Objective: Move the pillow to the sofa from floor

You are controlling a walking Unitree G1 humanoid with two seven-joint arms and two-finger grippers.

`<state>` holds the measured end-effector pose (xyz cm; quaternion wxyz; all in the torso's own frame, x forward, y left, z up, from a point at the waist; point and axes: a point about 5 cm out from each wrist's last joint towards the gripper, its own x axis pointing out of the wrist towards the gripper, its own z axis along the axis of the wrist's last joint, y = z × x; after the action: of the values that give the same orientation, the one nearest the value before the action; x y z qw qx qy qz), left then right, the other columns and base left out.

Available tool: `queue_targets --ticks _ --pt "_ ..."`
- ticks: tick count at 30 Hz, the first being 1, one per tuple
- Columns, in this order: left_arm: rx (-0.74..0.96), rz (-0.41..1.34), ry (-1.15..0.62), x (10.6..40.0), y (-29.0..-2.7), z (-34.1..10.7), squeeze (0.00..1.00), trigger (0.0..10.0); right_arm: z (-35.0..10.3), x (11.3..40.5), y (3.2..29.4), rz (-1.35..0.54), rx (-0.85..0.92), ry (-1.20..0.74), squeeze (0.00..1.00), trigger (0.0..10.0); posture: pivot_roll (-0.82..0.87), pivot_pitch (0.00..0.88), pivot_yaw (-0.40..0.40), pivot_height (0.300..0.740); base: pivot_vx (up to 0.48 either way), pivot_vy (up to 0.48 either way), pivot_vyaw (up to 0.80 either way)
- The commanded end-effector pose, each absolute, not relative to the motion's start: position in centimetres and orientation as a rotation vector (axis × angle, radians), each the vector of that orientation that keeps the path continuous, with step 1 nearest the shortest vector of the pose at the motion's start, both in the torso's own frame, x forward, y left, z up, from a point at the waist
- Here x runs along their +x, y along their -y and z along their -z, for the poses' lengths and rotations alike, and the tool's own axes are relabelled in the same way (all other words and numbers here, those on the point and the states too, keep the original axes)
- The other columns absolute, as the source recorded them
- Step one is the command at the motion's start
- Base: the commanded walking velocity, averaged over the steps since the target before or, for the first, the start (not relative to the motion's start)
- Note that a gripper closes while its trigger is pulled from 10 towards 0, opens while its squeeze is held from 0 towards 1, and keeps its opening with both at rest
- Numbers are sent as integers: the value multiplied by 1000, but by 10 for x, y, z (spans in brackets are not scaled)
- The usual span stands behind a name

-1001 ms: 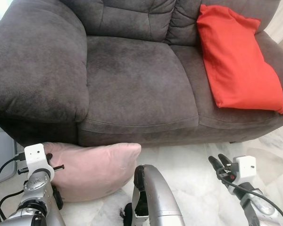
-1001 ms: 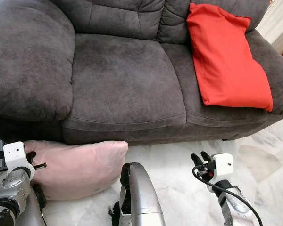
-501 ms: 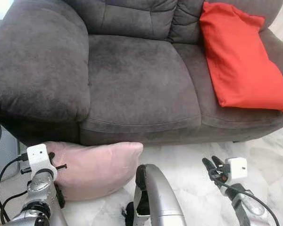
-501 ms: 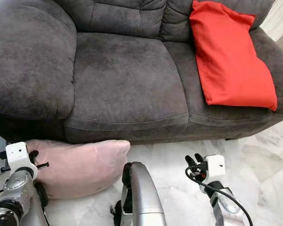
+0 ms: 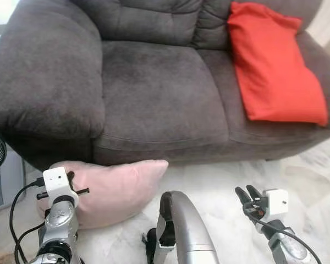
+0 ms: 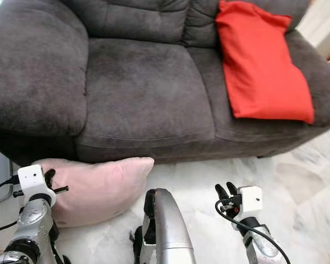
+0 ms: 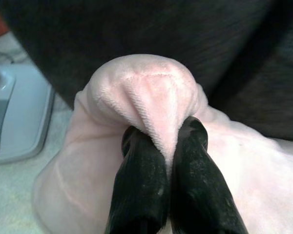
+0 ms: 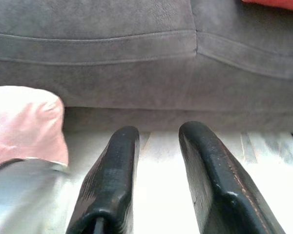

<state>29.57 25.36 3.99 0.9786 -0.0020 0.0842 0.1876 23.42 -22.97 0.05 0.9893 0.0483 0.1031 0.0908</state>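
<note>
Being lifted off the marble floor (image 5: 220, 187) in front of the sofa (image 5: 159, 93), the pink pillow (image 5: 118, 187) has one corner clamped between the left gripper (image 7: 166, 141) fingers. Right gripper (image 8: 158, 141) hovers above the floor, fingers apart. Red cushion (image 5: 275, 66) rests on the sofa's right seat.
</note>
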Motion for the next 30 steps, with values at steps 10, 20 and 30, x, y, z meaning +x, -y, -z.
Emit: queue_targets --ticks 10,20,30 --pt "24 -326 -93 305 -244 -54 0 10000 -6 247 202 -159 128 -166 0 10000 41 112 -184 487 -348 0 0" --pt "86 -245 -27 315 -237 -71 0 10000 3 249 187 -95 166 -220 0 10000 94 39 -122 487 0 0 0" --pt "125 -189 0 319 -232 -80 0 10000 10 232 205 -47 200 -216 0 10000 100 26 -76 495 0 0 0"
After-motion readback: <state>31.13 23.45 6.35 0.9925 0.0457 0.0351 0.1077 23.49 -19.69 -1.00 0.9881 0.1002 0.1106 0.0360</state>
